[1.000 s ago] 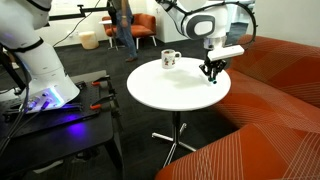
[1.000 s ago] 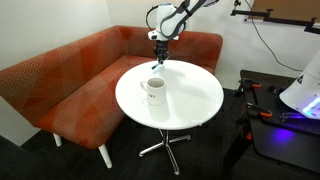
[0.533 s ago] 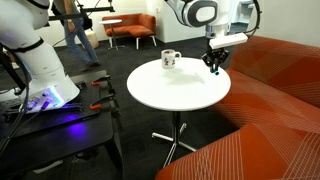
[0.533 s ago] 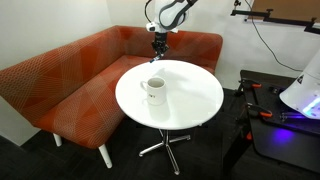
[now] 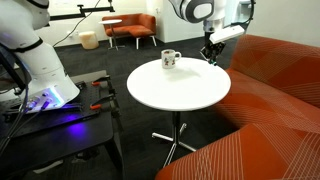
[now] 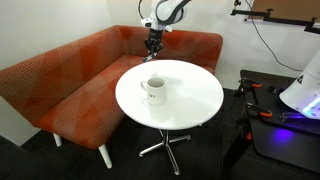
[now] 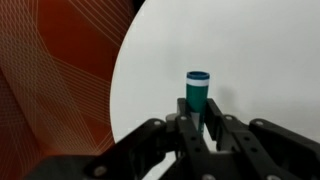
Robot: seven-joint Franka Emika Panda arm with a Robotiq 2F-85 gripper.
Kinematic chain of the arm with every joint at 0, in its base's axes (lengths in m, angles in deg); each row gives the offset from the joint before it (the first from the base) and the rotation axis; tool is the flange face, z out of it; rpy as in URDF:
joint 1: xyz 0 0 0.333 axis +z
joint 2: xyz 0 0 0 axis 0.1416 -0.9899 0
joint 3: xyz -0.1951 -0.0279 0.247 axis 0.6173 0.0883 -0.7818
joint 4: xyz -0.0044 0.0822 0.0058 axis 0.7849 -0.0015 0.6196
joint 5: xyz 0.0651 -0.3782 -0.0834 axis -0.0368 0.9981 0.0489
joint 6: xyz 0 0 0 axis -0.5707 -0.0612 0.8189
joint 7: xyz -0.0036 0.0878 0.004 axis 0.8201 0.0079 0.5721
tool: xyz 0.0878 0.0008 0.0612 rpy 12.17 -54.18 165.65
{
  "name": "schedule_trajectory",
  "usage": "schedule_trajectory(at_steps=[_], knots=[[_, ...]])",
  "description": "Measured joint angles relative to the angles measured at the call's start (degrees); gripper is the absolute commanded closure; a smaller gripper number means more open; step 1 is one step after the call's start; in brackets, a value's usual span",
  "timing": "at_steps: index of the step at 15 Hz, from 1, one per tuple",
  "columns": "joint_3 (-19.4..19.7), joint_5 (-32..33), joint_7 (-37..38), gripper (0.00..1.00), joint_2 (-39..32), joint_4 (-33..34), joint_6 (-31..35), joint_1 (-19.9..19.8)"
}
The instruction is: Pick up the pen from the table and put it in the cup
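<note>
Higher now than a second ago: hangs with the gripper [image 5: 210,52] lifted off the table [image 5: 180,95], above its rim on the side by the orange sofa [image 5: 285,85]. Clamps the pen [image 7: 198,88] between both fingers in the wrist view, teal end jutting beyond the tips, white tabletop behind. Shows the cup [image 6: 154,91] upright on the table in both exterior views, well apart from the gripper, nothing sticking out of it.

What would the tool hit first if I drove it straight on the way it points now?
Probably the white table, near its edge by the sofa; the pen in the tool would touch first. Depth is unclear.
</note>
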State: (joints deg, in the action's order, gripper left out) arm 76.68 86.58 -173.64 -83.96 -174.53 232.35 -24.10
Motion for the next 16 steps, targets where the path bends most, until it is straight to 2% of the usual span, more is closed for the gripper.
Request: schedule_trajectory(at_steps=[3,7,16], knots=[[-3.3,-3.3,-4.2,0.95,0.0,0.0,0.0,-1.7],[-5.5,-6.9,-8.2,0.95,0.0,0.0,0.0,-3.0],[-12.4,-21.9,-15.9,0.95,0.1,-0.2,-1.0,-7.4]])
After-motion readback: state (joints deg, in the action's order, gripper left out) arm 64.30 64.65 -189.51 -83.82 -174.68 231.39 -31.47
